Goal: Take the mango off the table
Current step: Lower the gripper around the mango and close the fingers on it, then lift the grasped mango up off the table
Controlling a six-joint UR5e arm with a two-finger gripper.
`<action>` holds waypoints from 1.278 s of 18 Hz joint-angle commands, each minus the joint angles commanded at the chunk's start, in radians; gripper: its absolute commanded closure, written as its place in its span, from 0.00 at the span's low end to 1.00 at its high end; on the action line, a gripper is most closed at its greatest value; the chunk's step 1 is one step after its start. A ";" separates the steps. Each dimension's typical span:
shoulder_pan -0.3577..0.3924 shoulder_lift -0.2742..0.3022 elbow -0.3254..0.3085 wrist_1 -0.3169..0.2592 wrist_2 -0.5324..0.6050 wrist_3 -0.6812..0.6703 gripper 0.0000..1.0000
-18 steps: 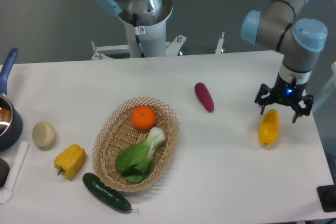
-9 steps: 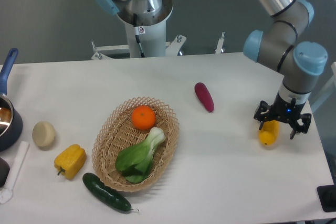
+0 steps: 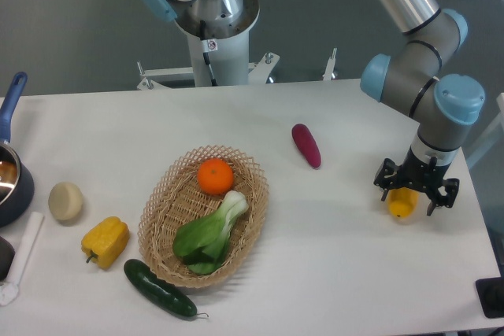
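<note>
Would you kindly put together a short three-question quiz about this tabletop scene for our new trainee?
1. True or false: the gripper is positioned over the mango.
2. Which items lie inside the wicker basket?
A. The orange and the bok choy
B. The yellow pepper and the cucumber
C. The eggplant and the mango
3. Fill in: the purple eggplant lies on the ____, outside the basket.

Key
1. True: its fingers straddle the fruit; a closed grip cannot be confirmed.
2. A
3. table
</note>
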 joint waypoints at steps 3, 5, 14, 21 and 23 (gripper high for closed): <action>0.000 0.008 -0.028 0.005 0.022 0.005 0.00; 0.000 0.006 -0.022 0.005 0.028 0.005 0.00; -0.002 0.005 -0.006 0.003 0.032 -0.011 0.46; -0.006 0.015 0.011 0.003 0.032 -0.051 0.68; -0.008 0.058 0.011 0.002 0.028 -0.055 0.68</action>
